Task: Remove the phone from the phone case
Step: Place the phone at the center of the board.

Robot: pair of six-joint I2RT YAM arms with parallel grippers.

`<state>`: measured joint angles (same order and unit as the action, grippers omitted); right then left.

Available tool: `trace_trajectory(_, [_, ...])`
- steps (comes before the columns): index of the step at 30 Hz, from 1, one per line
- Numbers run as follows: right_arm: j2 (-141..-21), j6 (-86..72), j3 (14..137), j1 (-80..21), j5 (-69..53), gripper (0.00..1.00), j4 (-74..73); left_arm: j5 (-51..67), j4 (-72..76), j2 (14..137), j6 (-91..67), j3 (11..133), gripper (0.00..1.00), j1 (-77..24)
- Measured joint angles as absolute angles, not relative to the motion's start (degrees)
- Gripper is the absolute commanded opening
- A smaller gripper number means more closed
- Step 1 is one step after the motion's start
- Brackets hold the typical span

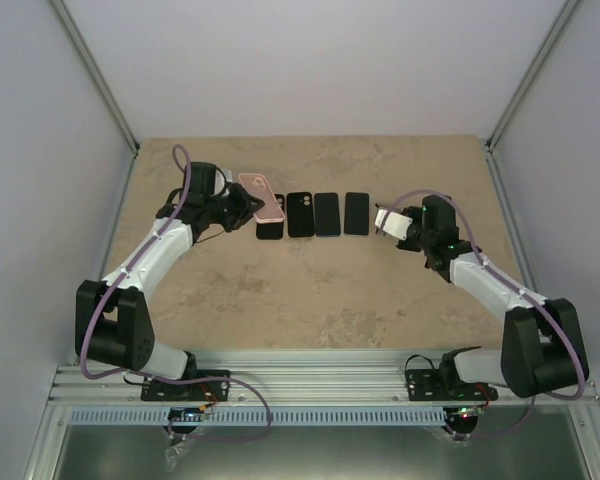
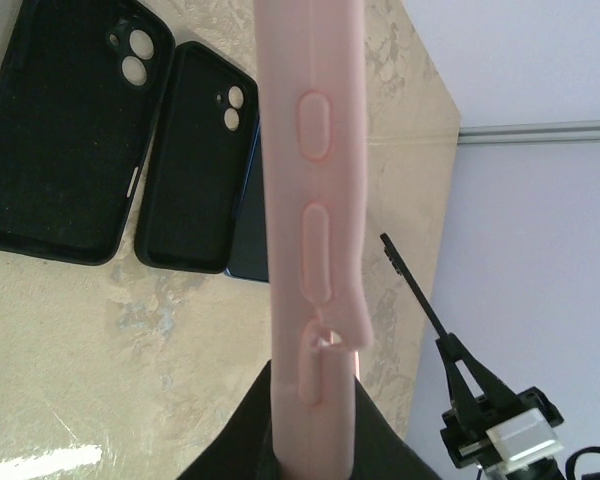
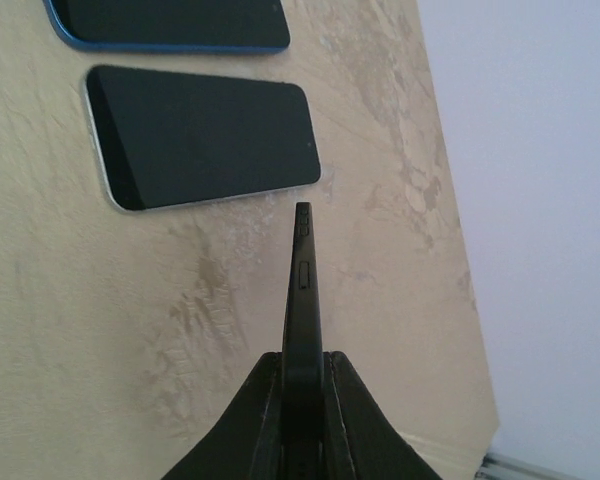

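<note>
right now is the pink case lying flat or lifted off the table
Lifted: the left jaws grip the pink case by one end, edge-on to the wrist camera, with the table behind it.

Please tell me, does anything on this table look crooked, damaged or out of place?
Only the pink case, held in the left gripper: its side wall kinks outward just above the gripper, perhaps from the squeeze. The black cases and phones lie in a neat row.
</note>
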<state>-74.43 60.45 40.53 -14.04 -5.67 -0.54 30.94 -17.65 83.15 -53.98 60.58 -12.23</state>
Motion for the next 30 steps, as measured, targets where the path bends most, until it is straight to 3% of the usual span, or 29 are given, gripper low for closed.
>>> trace_trajectory(9, [-79.70,66.98,38.52,-14.04,-2.55,0.01,10.04,30.94,-17.63,83.15,-54.00,60.58,0.00,-11.77])
trace_trajectory(30, [-91.64,71.75,27.68,-15.25,1.74,0.16,36.45,30.96,-17.56,83.15,-54.28,60.53,0.00,-11.07])
